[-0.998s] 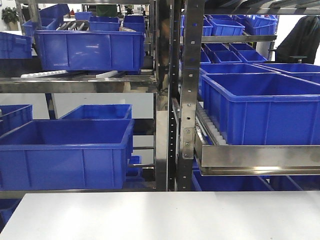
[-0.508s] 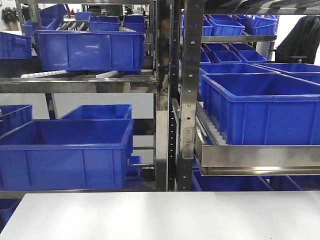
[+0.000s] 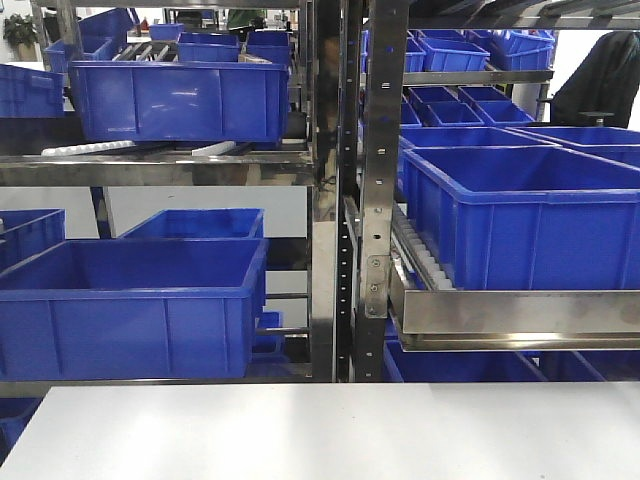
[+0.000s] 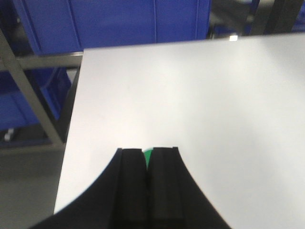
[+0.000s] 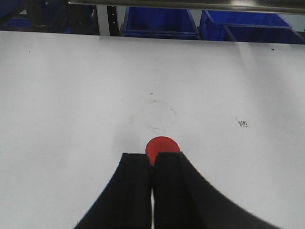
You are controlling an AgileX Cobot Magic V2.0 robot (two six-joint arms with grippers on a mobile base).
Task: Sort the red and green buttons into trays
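I see both arms held low over the white tabletop (image 5: 71, 86). My left end effector (image 4: 147, 157) is pressed together, with the green button (image 4: 148, 151) peeking at its tips. My right end effector (image 5: 152, 162) is also closed, with the red button (image 5: 162, 144) at its tips.

My left hand (image 4: 147, 151), seen by wrist camera: two matte black fingers (image 4: 131, 191), flat inner faces, squared tips, outer edges flaring in smooth curve toward base. My right hand (image 5: 152, 156): same build, black fingers (image 5: 174, 191), squared tips, broad curved shoulders, faint sheen along upper edges.
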